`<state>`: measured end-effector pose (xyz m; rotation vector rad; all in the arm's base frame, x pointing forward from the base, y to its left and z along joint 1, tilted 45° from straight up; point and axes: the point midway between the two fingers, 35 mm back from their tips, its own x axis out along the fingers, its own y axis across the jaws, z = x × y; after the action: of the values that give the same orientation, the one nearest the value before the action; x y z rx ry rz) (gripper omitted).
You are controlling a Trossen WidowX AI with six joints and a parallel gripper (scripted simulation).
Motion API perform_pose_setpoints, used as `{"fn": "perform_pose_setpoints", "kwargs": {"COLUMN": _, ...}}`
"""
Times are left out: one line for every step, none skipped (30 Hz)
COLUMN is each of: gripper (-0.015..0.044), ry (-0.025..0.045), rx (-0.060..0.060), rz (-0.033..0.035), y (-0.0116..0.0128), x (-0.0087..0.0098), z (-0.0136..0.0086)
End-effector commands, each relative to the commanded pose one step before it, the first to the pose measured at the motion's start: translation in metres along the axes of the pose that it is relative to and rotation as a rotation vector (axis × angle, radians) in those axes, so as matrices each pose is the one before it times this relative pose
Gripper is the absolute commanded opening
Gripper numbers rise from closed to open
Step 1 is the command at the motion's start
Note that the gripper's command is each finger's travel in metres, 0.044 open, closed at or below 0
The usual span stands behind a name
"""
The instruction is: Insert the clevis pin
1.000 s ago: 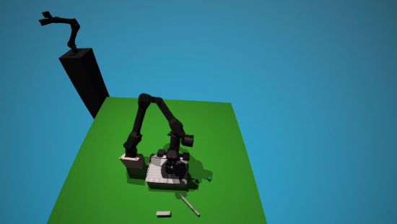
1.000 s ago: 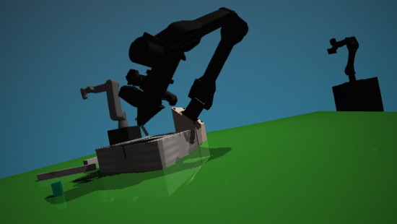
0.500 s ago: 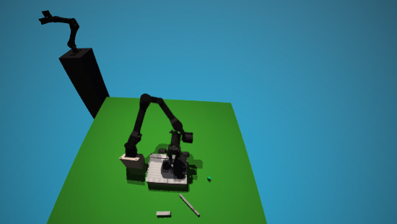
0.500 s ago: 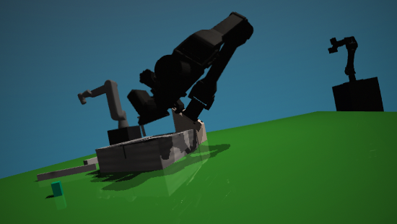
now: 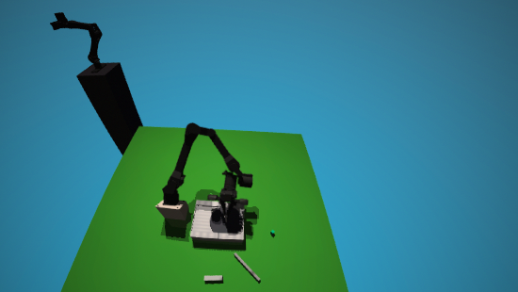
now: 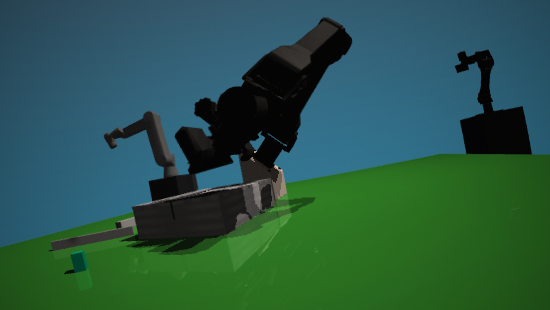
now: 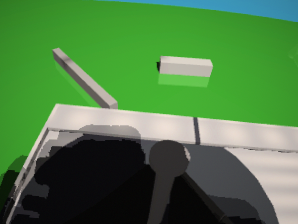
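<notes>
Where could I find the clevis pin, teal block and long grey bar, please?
Clevis pin (image 7: 170,158): wrist view, on its round head.
Teal block (image 5: 272,233) (image 6: 79,262): top and exterior views, on its body.
Long grey bar (image 5: 247,267) (image 6: 92,238) (image 7: 84,77): all three views, midway along it.

We count three arms: one working arm (image 5: 186,151) (image 6: 300,55), two background arms (image 5: 95,44) (image 6: 486,75). Two dark pedestals (image 5: 105,94) (image 6: 495,132). One tray (image 5: 217,240) (image 6: 182,220) (image 7: 125,117), one disc (image 7: 240,175), one pin (image 7: 169,159). Two pale bars (image 5: 247,267) (image 6: 95,238) (image 7: 186,66). One teal block (image 5: 272,232) (image 6: 79,261). One table (image 5: 155,160) (image 6: 390,210) (image 7: 125,35).
</notes>
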<state>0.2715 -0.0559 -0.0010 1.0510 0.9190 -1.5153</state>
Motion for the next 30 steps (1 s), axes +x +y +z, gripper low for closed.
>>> {"fn": "perform_pose_setpoints", "kwargs": {"gripper": 0.0, "ry": -0.01116, "rx": -0.0022, "rz": -0.00429, "y": 0.00249, "x": 0.00269, "z": 0.00038}}
{"fn": "perform_pose_setpoints", "kwargs": {"gripper": 0.0, "ry": 0.00004, "rx": 0.0, "rz": -0.00002, "y": -0.00024, "x": -0.00003, "z": -0.0006}}
{"fn": "perform_pose_setpoints", "kwargs": {"gripper": 0.0, "ry": 0.00004, "rx": 0.0, "rz": -0.00002, "y": -0.0002, "x": 0.00012, "z": -0.0008}}
{"fn": "perform_pose_setpoints", "kwargs": {"gripper": 0.0, "ry": 0.00005, "rx": 0.0, "rz": -0.00002, "y": -0.00014, "x": 0.00028, "z": -0.00098}}
{"fn": "perform_pose_setpoints", "kwargs": {"gripper": 0.0, "ry": 0.00005, "rx": 0.0, "rz": -0.00002, "y": -0.00007, "x": 0.00045, "z": -0.00117}}
{"fn": "perform_pose_setpoints", "kwargs": {"gripper": 0.0, "ry": 0.00006, "rx": 0.0, "rz": -0.00002, "y": 0.0, "x": 0.00062, "z": -0.00134}}
{"fn": "perform_pose_setpoints", "kwargs": {"gripper": 0.0, "ry": 0.00006, "rx": 0.0, "rz": -0.00002, "y": 0.00006, "x": 0.00075, "z": -0.00141}}
{"fn": "perform_pose_setpoints", "kwargs": {"gripper": 0.0, "ry": 0.00005, "rx": 0.0, "rz": -0.00002, "y": 0.00012, "x": 0.00082, "z": -0.00141}}
{"fn": "perform_pose_setpoints", "kwargs": {"gripper": 0.0, "ry": 0.00005, "rx": 0.0, "rz": -0.00002, "y": 0.00016, "x": 0.00087, "z": -0.00138}}
{"fn": "perform_pose_setpoints", "kwargs": {"gripper": 0.0, "ry": 0.00004, "rx": 0.0, "rz": -0.00001, "y": 0.00014, "x": 0.00077, "z": -0.00121}}
{"fn": "perform_pose_setpoints", "kwargs": {"gripper": 0.0, "ry": 0.00004, "rx": 0.0, "rz": -0.00002, "y": 0.00013, "x": 0.00075, "z": -0.00118}}
{"fn": "perform_pose_setpoints", "kwargs": {"gripper": 0.0, "ry": 0.00003, "rx": 0.0, "rz": -0.00002, "y": 0.00012, "x": 0.00073, "z": -0.00114}}
{"fn": "perform_pose_setpoints", "kwargs": {"gripper": 0.0, "ry": 0.00002, "rx": 0.0, "rz": -0.00002, "y": 0.00004, "x": 0.00062, "z": -0.00087}}
{"fn": "perform_pose_setpoints", "kwargs": {"gripper": 0.0, "ry": 0.00001, "rx": 0.0, "rz": -0.00001, "y": 0.00002, "x": 0.00038, "z": -0.00054}}
{"fn": "perform_pose_setpoints", "kwargs": {"gripper": 0.0, "ry": 0.0, "rx": 0.0, "rz": -0.00001, "y": -0.00006, "x": 0.00015, "z": -0.0001}}
{"fn": "perform_pose_setpoints", "kwargs": {"gripper": 0.0, "ry": 0.0, "rx": 0.0, "rz": 0.0, "y": -0.00002, "x": 0.00006, "z": -0.00004}}
{"fn": "perform_pose_setpoints", "kwargs": {"gripper": 0.0, "ry": 0.0, "rx": 0.0, "rz": 0.0, "y": 0.0, "x": 0.0, "z": 0.0}}
{"fn": "perform_pose_setpoints", "kwargs": {"gripper": 0.0, "ry": 0.0, "rx": 0.0, "rz": 0.0, "y": 0.0, "x": 0.0, "z": 0.0}}
{"fn": "perform_pose_setpoints", "kwargs": {"gripper": 0.0, "ry": 0.0, "rx": 0.0, "rz": 0.0, "y": 0.0, "x": 0.0, "z": 0.0}}
{"fn": "perform_pose_setpoints", "kwargs": {"gripper": 0.0, "ry": 0.0, "rx": 0.0, "rz": 0.0, "y": 0.0, "x": 0.0, "z": 0.0}}
{"fn": "perform_pose_setpoints", "kwargs": {"gripper": 0.0, "ry": 0.0, "rx": 0.0, "rz": 0.0, "y": 0.0, "x": 0.0, "z": 0.0}}
{"fn": "perform_pose_setpoints", "kwargs": {"gripper": 0.0, "ry": 0.0, "rx": 0.0, "rz": 0.00001, "y": 0.00003, "x": -0.00019, "z": 0.00015}}
{"fn": "perform_pose_setpoints", "kwargs": {"gripper": 0.0, "ry": -0.00001, "rx": 0.0, "rz": 0.00001, "y": 0.00005, "x": -0.00029, "z": 0.00023}}
{"fn": "perform_pose_setpoints", "kwargs": {"gripper": 0.0, "ry": -0.00001, "rx": 0.0, "rz": 0.00001, "y": 0.00009, "x": -0.00041, "z": 0.00035}}
{"fn": "perform_pose_setpoints", "kwargs": {"gripper": 0.0, "ry": -0.00001, "rx": 0.0, "rz": 0.00002, "y": 0.00012, "x": -0.00058, "z": 0.00049}}
{"fn": "perform_pose_setpoints", "kwargs": {"gripper": 0.0, "ry": -0.00001, "rx": 0.0, "rz": 0.00002, "y": 0.00011, "x": -0.00056, "z": 0.00047}}
{"fn": "perform_pose_setpoints", "kwargs": {"gripper": 0.0, "ry": 0.0, "rx": 0.0, "rz": 0.00001, "y": 0.00004, "x": -0.0002, "z": 0.00017}}
{"fn": "perform_pose_setpoints", "kwargs": {"gripper": 0.0, "ry": 0.0, "rx": 0.0, "rz": 0.0, "y": 0.0, "x": 0.0, "z": 0.0}}
{"fn": "perform_pose_setpoints", "kwargs": {"gripper": 0.0, "ry": 0.0, "rx": 0.0, "rz": 0.00001, "y": 0.00009, "x": -0.00009, "z": 0.00005}}
{"fn": "perform_pose_setpoints", "kwargs": {"gripper": 0.0, "ry": 0.0, "rx": 0.0, "rz": 0.0, "y": 0.0, "x": 0.0, "z": 0.0}}
